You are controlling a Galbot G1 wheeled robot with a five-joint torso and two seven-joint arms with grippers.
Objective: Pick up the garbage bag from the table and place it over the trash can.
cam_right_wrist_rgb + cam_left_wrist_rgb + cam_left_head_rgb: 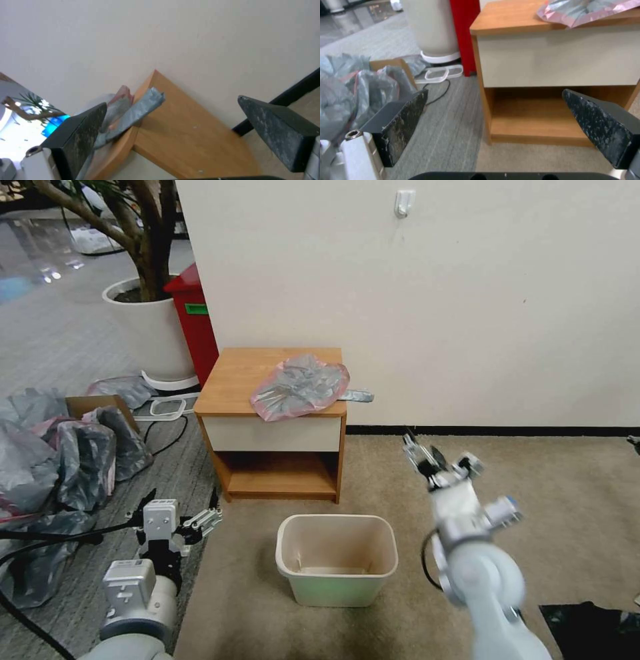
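Right of centre in the head view, my right gripper (421, 455) hangs spread and empty, to the right of the table. On it lies the bag (300, 387), overhanging its front-right corner. Lower left, my left gripper (180, 513) waits spread. Bottom centre stands the bin (337, 573).

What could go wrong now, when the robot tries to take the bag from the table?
1. The garbage bag lies flat on the table, so the open right gripper may close on too little plastic, or scrape the wood.
2. One strip of the bag hangs over the table's right edge beside the wall; a pull there might only drag the bag off onto the floor.
3. The trash can stands unlined below; a dropped bag could miss it.
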